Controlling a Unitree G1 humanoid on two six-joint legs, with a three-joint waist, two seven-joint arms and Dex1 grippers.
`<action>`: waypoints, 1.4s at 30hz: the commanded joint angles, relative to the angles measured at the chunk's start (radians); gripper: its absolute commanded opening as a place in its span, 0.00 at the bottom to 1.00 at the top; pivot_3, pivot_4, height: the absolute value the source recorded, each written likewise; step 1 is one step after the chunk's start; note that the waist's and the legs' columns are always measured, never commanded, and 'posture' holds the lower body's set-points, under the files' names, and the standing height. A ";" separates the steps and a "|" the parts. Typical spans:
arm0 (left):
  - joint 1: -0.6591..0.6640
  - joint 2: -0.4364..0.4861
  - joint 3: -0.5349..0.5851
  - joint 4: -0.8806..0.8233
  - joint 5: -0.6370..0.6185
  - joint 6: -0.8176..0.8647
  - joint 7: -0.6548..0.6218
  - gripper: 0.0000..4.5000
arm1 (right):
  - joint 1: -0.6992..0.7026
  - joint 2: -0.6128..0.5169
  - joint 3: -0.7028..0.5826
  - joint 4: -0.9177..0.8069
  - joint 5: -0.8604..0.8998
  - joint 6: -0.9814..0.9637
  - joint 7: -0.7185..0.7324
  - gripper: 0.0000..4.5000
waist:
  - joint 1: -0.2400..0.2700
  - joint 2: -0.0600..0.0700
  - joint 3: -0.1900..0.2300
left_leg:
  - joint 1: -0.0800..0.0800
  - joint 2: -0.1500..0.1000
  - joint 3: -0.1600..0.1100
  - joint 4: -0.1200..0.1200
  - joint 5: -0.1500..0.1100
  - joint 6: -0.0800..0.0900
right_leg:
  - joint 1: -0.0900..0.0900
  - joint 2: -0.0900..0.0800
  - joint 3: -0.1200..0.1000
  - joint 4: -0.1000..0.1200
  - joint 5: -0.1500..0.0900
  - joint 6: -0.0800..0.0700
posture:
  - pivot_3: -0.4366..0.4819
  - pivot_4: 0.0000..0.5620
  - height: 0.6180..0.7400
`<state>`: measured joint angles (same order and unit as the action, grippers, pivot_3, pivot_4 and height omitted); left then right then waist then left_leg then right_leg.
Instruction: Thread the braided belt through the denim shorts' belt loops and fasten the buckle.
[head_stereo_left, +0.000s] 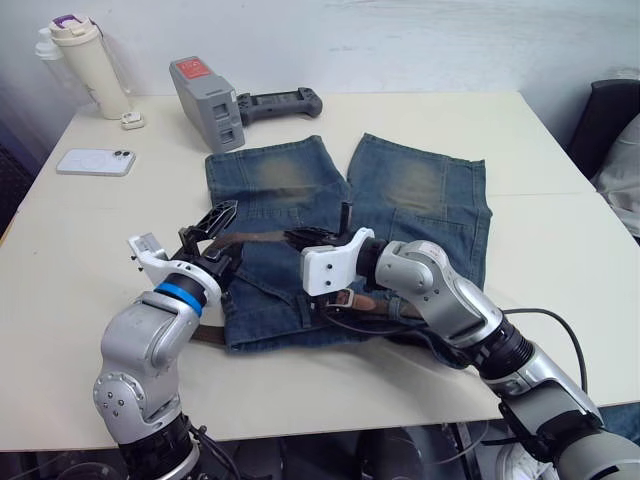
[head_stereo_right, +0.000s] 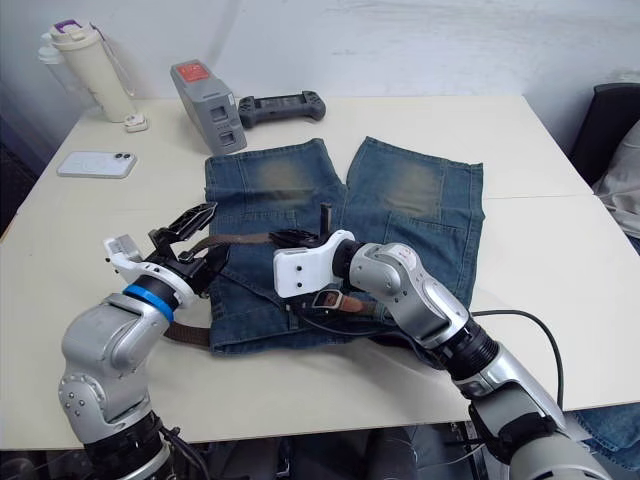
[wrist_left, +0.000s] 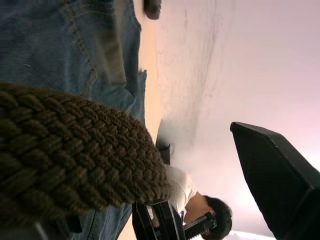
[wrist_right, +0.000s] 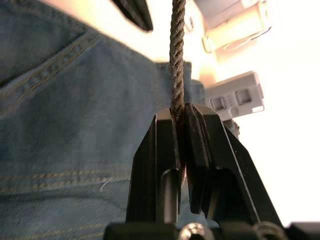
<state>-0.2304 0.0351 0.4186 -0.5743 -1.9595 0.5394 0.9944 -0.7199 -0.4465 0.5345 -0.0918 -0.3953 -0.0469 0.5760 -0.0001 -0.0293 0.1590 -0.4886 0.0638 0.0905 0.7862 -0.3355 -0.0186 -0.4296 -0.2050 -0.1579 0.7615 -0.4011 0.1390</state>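
Braided belt (head_stereo_left: 262, 237) taut crosswise over denim shorts (head_stereo_left: 420, 200), right gripper (wrist_right: 178, 120) pinching it, left gripper (head_stereo_left: 208, 228) seemingly open.

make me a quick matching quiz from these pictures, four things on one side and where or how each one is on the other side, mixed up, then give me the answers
Things:
1. braided belt
2. white phone
3. denim shorts
4. cream bottle

Places or states:
A. standing upright at the table's far left corner
B. pinched in the right gripper
C. spread flat mid-table, legs pointing away from the robot
D. lying flat near the table's left edge

Pairs: 1-B, 2-D, 3-C, 4-A
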 joint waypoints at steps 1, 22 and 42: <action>-0.012 0.001 -0.001 -0.040 -0.013 -0.011 0.017 0.98 | -0.007 0.004 -0.054 -0.016 -0.025 -0.002 -0.013 0.00 | 0.001 0.000 0.000 | 0.000 0.000 0.000 0.000 0.000 0.000 | 0.000 0.000 0.000 0.000 0.000 0.000 | 0.48 0.27 0.27; -0.024 -0.047 -0.002 0.033 -0.013 -0.024 0.067 0.01 | 0.013 0.036 -0.082 -0.041 -0.024 0.004 0.042 0.00 | 0.003 0.000 0.000 | -0.001 0.000 -0.001 0.000 0.000 0.000 | 0.000 0.001 0.000 -0.002 0.000 0.000 | 0.48 0.27 0.27; -0.121 0.048 0.111 0.174 -0.013 0.148 -0.021 0.00 | 0.081 -0.039 -0.259 -0.273 0.307 0.370 0.333 0.97 | 0.024 0.001 0.001 | -0.001 0.001 -0.001 0.000 0.000 0.000 | 0.001 0.002 -0.001 -0.003 0.000 0.000 | 0.48 0.27 0.27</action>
<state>-0.3280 0.0723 0.5033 -0.4003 -1.9617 0.6455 1.0110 -0.6349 -0.4616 0.3173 -0.2989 -0.1419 0.2838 0.8708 0.0243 -0.0278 0.1598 -0.4897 0.0646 0.0892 0.7859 -0.3354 -0.0186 -0.4289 -0.2025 -0.1587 0.7580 -0.4011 0.1390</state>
